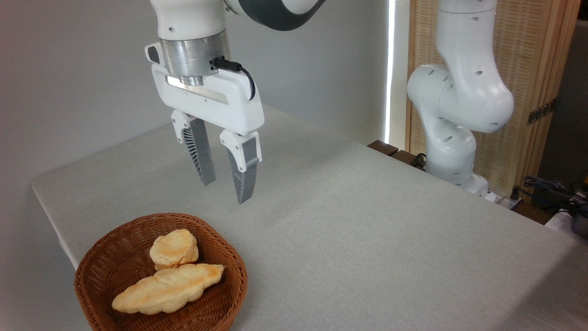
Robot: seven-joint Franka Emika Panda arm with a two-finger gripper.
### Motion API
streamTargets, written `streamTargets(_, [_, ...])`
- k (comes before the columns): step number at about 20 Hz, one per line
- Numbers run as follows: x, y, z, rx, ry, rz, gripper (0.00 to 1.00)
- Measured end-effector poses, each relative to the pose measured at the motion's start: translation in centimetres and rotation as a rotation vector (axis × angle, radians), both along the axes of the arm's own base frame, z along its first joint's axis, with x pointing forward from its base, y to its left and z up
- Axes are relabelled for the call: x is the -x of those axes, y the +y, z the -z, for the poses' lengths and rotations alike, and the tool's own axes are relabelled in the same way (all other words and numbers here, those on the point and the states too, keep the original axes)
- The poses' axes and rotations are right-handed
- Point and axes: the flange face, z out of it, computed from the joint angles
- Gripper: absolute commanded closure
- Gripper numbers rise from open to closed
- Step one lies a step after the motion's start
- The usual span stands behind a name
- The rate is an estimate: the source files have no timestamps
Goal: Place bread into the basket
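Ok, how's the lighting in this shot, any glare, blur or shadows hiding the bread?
Fixed camera: soft, even light, everything sharp; the bread and basket are clearly lit. Only glare is the blown-out strip of daylight behind the table. The gripper casts no hard shadow.

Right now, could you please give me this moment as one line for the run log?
gripper: open, empty, above table | bread: lying in basket | bun: in basket, touching bread | task: looks done
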Motion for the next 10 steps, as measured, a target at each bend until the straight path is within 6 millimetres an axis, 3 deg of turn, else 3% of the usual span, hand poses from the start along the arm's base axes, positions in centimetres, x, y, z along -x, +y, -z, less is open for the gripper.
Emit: streamTargets(10, [0.69, 0.18, 0.19, -0.005, 0.053, 0.1, 0.0])
